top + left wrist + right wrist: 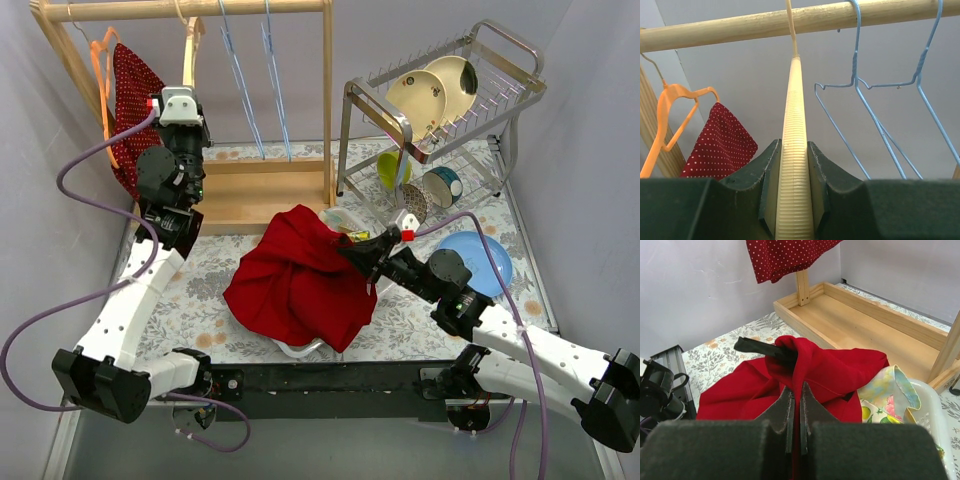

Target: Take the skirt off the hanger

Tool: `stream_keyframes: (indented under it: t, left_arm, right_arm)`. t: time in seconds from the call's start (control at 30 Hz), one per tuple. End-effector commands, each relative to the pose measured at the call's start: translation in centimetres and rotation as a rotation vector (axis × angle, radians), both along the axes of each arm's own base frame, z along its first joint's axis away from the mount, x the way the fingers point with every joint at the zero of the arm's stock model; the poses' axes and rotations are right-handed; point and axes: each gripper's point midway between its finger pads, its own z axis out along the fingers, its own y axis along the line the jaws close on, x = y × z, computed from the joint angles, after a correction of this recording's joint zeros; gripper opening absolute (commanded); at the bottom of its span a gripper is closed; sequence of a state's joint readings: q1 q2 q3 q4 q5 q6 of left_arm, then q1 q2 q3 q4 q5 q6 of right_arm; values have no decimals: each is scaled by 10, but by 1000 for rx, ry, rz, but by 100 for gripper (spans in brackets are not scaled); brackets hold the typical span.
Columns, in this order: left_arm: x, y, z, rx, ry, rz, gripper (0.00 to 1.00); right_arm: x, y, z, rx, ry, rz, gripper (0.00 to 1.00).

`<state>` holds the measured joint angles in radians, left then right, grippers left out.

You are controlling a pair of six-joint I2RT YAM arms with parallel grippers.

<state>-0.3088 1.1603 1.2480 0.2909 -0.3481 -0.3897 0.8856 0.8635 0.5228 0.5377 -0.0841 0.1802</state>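
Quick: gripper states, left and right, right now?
Left gripper: shut on the cream ribbed plastic hanger.
Right gripper: shut on the red fabric skirt.

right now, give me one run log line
left tool: shut on cream hanger, hanging on rod | right tool: shut on red skirt | red skirt: off hanger, held up by right tool
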Motion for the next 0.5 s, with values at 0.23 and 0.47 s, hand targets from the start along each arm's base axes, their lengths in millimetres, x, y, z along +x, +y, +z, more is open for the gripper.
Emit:
stream_keyframes:
  t: [0.23, 0.47]
  left_arm:
    - [5, -10, -25, -4, 120, -70, 13]
    - [-18, -18, -57, -24, 265, -154, 93]
  right_arm:
    - [12, -5, 24, -5, 75, -76, 1]
    - [36, -12, 4, -197, 210, -211, 1]
